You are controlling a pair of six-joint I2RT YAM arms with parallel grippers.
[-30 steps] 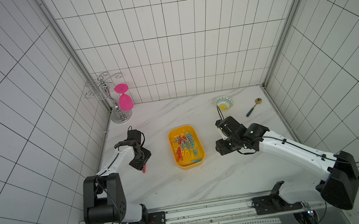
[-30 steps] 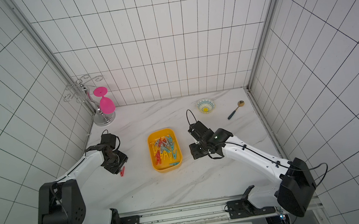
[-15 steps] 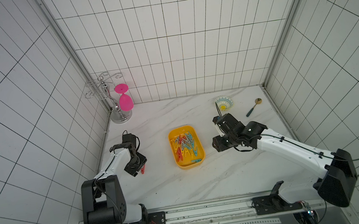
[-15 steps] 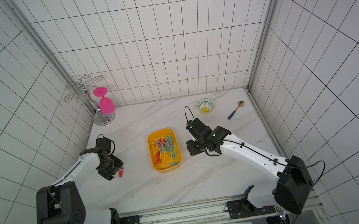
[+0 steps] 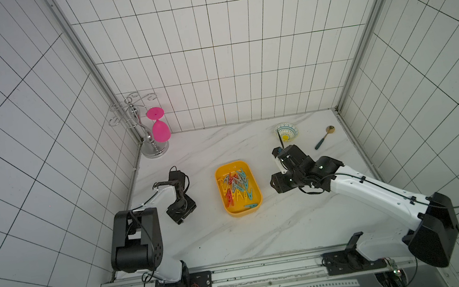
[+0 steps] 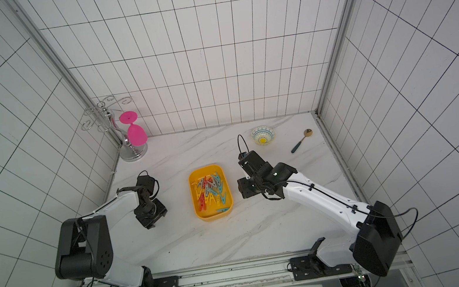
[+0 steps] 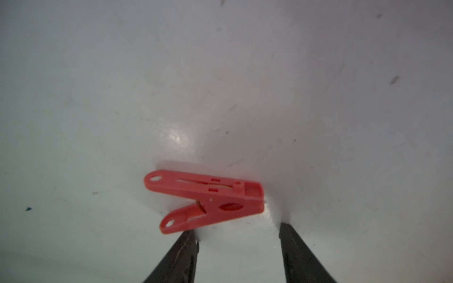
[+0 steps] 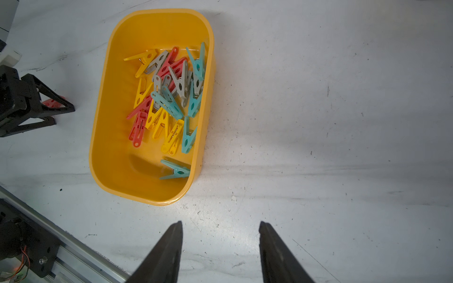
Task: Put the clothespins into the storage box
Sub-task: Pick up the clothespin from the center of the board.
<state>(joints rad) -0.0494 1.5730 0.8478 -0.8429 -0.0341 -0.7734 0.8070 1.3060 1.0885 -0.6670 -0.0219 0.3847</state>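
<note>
The storage box (image 5: 236, 210) is holding most clothespins (image 8: 171, 98), with the right gripper (image 8: 220, 223) hanging open and empty beside it. The left gripper (image 7: 238, 228) is hanging open too. One red clothespin (image 7: 208, 199) is lying on the table (image 7: 245, 73) just past its fingertips (image 7: 188, 242), so sliding forward before squeezing is looking wise.

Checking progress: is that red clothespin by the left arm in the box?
Out: the red clothespin lies on the table before the left claw.

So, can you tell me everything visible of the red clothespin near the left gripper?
The red clothespin is smooth-looking plastic. It lies on its side on the white table, its two handles spread, each with a small hole, its clamping end shut. The open left gripper stands right beside it; contact is unclear.
</note>
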